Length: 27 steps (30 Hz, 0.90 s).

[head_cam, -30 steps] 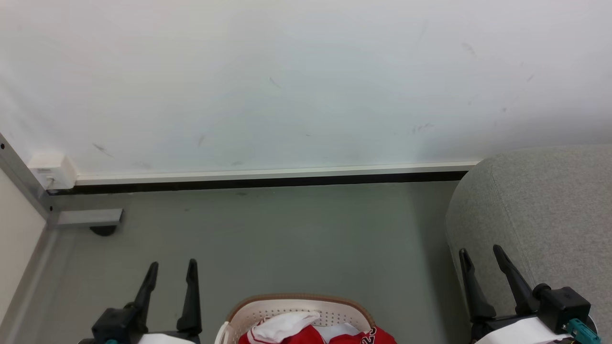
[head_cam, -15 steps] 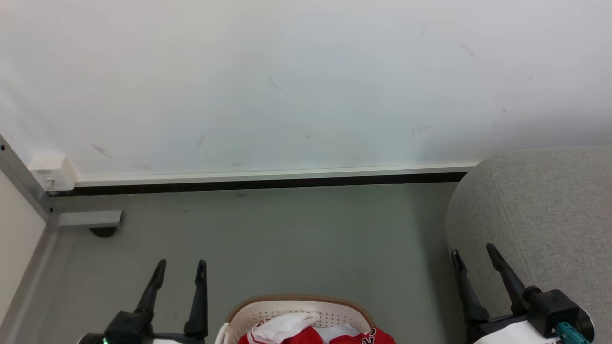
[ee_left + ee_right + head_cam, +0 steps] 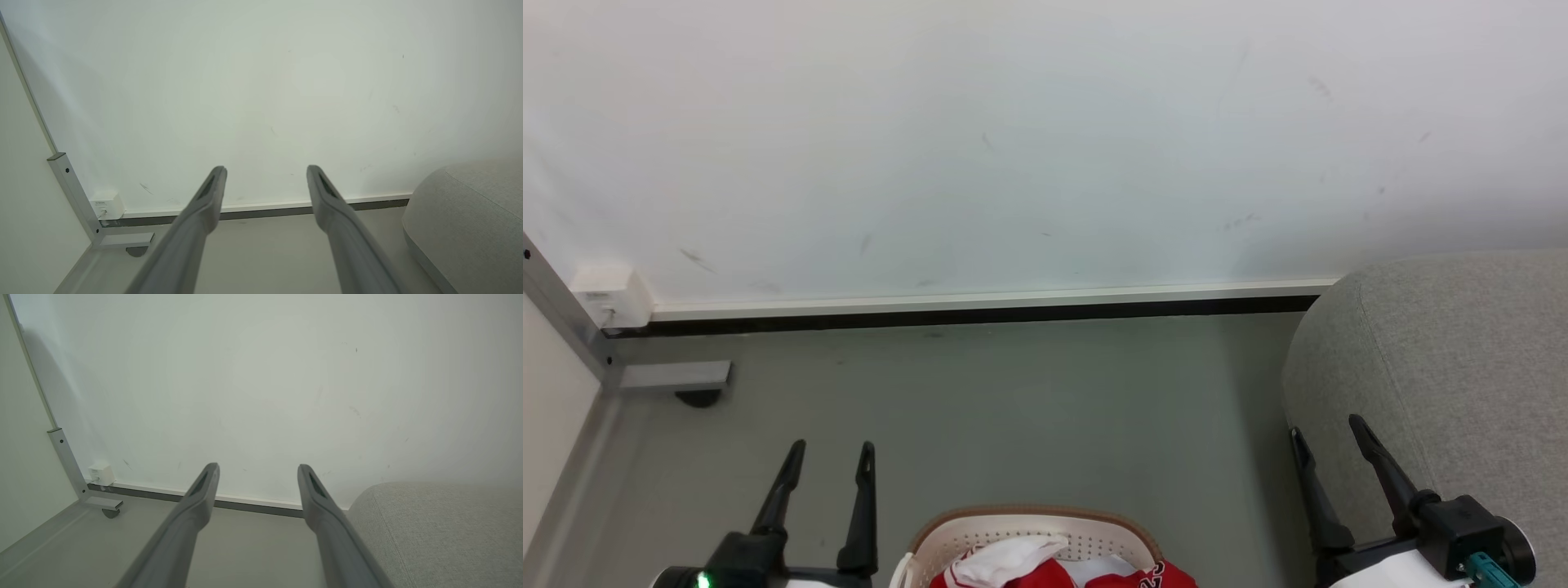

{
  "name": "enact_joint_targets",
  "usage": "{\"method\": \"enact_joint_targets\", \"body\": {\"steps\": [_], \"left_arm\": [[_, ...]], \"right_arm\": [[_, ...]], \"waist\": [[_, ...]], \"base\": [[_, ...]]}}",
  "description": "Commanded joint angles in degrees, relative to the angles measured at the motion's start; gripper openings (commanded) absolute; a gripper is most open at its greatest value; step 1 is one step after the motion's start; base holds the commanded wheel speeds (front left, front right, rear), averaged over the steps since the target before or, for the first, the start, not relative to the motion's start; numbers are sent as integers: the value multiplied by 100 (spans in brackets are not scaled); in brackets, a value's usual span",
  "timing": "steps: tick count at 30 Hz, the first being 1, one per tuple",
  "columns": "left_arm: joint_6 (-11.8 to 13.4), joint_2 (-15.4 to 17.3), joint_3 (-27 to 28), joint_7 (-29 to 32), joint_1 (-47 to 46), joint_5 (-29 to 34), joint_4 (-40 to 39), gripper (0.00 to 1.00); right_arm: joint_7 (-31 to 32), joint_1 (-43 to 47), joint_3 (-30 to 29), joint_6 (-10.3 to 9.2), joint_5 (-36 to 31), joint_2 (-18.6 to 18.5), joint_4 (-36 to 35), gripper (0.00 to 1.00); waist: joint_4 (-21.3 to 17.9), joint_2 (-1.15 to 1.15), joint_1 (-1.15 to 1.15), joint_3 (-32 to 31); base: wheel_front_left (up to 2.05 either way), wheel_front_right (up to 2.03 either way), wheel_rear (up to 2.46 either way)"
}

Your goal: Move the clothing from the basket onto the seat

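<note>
Left end effector point(image 3: 834, 446) and right end effector point(image 3: 1323, 426) gape empty; the clothing point(image 3: 1021, 578) shows cut-off numerals.

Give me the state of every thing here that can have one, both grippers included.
left gripper, open, holding nothing, raised to the left of the basket
right gripper, open, holding nothing, in front of the seat's rounded edge
basket, upright on the floor, holding clothing
clothing, crumpled inside the basket, ungripped
seat, no clothing on the part in view
</note>
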Motion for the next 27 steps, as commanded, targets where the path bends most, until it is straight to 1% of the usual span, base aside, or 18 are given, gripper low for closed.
{"method": "enact_joint_targets", "body": {"steps": [1,16,21,27], "left_arm": [[-3,-4,34,-6,44,-14,-3,100],[-38,-67,89,-5,67,-110,40,100],[-103,-78,36,-5,-14,-96,248,100],[-219,-59,-70,-5,-275,-32,669,100]], "right_arm": [[-27,-17,-13,-12,-19,-11,-23,100],[4,15,-44,-12,64,-11,-54,100],[-8,-30,-109,-12,96,-18,-31,100],[-50,-169,-147,-12,167,-32,-81,100]], "waist": [[0,0,0,-4],[-123,0,0,61],[-258,0,0,190],[-484,0,0,563]], "base": [[0,0,0],[0,0,0],[0,0,0],[0,0,0]]}}
